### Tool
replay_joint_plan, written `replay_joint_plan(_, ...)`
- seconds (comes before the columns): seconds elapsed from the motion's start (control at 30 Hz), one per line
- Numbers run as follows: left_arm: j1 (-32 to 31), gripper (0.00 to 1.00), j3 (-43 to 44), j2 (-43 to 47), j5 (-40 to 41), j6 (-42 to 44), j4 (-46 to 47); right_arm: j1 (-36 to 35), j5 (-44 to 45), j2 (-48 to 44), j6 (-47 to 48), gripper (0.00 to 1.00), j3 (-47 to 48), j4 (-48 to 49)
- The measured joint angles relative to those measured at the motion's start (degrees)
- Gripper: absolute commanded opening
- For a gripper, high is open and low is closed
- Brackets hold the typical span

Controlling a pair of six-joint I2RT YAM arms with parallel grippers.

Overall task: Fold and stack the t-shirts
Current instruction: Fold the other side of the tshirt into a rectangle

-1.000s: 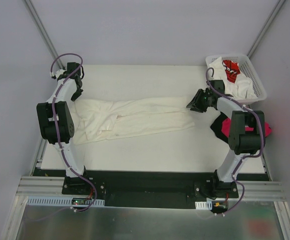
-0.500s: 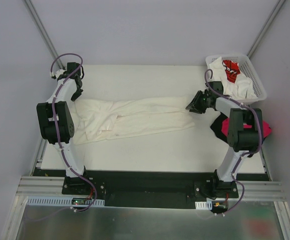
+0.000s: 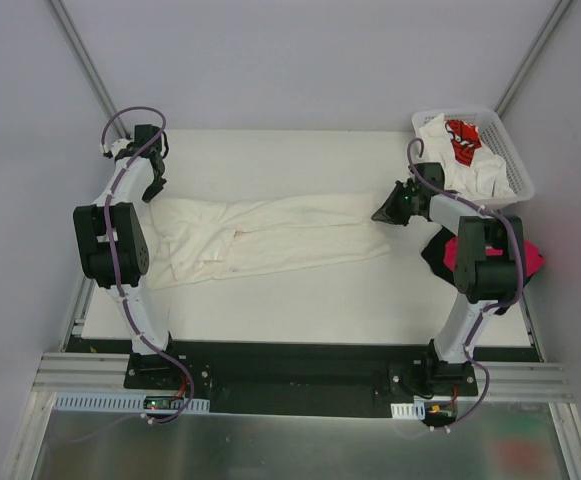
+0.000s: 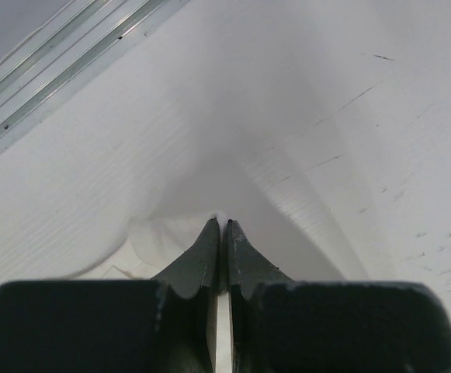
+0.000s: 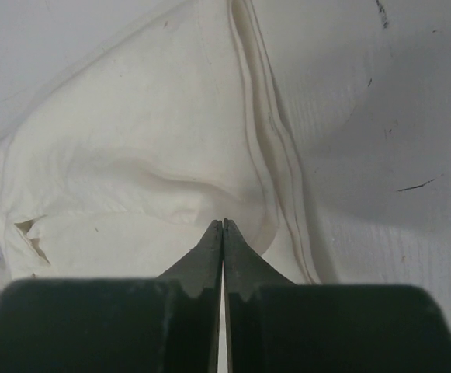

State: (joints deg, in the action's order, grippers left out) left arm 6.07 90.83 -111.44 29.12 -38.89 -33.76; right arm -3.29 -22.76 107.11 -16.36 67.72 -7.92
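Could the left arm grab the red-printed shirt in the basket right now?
Probably not. The basket sits at the far right corner, well away from the left gripper and beyond the right arm, and that gripper is shut on the cream t-shirt.

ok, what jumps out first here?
A cream t-shirt lies stretched across the middle of the table, with the left gripper shut on one end and the right gripper shut just above the other. At the far right corner, a white basket holds a red-printed shirt among crumpled white ones. A pink shirt and a black shirt lie beside the right arm.
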Motion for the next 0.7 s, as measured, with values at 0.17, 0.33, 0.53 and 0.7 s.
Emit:
replay_joint_plan(0.17, 0.0, 0.0, 0.0, -0.02, 0.0, 0.0, 0.0, -0.24, -0.02, 0.04, -0.13, 0.11, -0.09, 0.04)
replay_joint_plan(0.33, 0.0, 0.0, 0.0, -0.11, 0.02, 0.0, 0.0, -0.24, -0.11, 0.33, -0.59, 0.32, 0.44, -0.44)
replay_joint_plan(0.53, 0.0, 0.0, 0.0, -0.13, 0.0, 0.0, 0.0, -0.24, 0.0, 0.33, -0.22, 0.32, 0.59, -1.14)
replay_joint_plan(0.7, 0.0, 0.0, 0.0, -0.31, 0.0, 0.0, 0.0, -0.24, 0.02, 0.31, 0.0, 0.31, 0.2, -1.38)
